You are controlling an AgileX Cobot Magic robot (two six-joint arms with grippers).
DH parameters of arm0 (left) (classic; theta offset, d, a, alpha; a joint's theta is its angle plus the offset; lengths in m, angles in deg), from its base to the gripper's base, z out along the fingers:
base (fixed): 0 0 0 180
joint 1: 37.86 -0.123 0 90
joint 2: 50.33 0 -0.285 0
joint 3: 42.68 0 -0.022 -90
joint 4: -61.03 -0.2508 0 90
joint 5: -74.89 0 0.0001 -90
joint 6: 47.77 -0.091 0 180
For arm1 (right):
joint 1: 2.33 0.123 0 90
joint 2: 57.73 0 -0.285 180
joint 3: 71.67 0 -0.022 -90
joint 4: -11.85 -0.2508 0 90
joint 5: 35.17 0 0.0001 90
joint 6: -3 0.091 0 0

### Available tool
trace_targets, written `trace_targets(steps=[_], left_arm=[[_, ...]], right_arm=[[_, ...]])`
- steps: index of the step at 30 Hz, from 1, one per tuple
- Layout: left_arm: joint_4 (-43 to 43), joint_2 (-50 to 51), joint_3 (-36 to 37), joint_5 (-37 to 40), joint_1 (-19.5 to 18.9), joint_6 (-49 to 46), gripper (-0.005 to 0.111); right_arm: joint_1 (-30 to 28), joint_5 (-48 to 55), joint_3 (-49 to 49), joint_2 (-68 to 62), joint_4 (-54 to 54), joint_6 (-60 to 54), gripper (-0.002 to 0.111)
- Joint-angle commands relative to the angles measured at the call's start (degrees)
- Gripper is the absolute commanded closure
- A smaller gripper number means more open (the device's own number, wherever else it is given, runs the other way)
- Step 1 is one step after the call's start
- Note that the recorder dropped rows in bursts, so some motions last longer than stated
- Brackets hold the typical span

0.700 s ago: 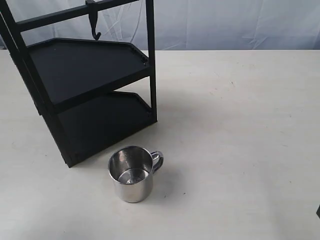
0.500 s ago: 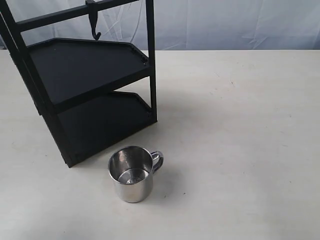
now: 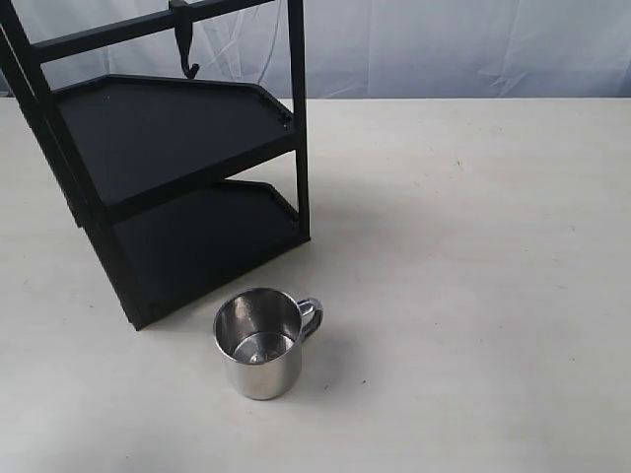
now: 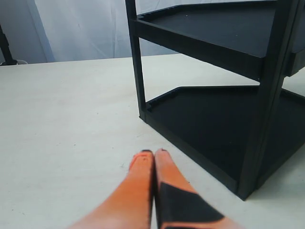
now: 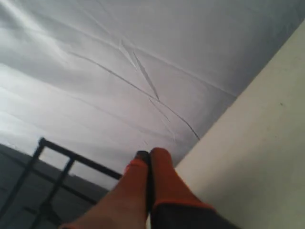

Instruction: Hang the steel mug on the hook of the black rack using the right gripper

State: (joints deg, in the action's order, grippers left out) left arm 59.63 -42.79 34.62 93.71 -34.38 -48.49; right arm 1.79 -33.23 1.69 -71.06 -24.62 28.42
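The steel mug (image 3: 259,342) stood upright on the table (image 3: 473,256), handle toward the right, just in front of the black rack (image 3: 163,168) — its hook (image 3: 184,51) bare. Right gripper (image 5: 148,153) and left gripper (image 4: 153,152) both had fingers pressed together, holding nothing.

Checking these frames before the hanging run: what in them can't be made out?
- Black metal rack: top and left side cut off by the exterior view's edges.
- Shiny steel mug: absent from both wrist views.
- Both pincers: outside the exterior view; left pincer and right pincer appear only as closed orange tips.
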Motion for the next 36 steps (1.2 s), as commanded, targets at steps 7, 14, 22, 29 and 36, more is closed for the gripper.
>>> trace_targets(steps=[7,14,22,29,36], left_arm=[[-0.20,0.25,-0.09,-0.78,0.13,0.21,0.107],[-0.20,0.25,-0.09,-0.78,0.13,0.21,0.107],[-0.20,0.25,-0.09,-0.78,0.13,0.21,0.107],[-0.20,0.25,-0.09,-0.78,0.13,0.21,0.107],[-0.20,0.25,-0.09,-0.78,0.13,0.21,0.107]], right_arm=[[-0.01,29.08,-25.10,-28.63,15.08,-15.74,0.109],[0.93,45.36,-43.98,-52.42,-3.39,-48.64,0.109],[19.07,42.74,-55.20,-71.52,-2.62,-52.76,0.109],[31.20,44.47,-61.69,-82.99,0.16,-53.05,0.107],[37.13,44.98,-65.06,-88.08,4.14,-53.05,0.072]])
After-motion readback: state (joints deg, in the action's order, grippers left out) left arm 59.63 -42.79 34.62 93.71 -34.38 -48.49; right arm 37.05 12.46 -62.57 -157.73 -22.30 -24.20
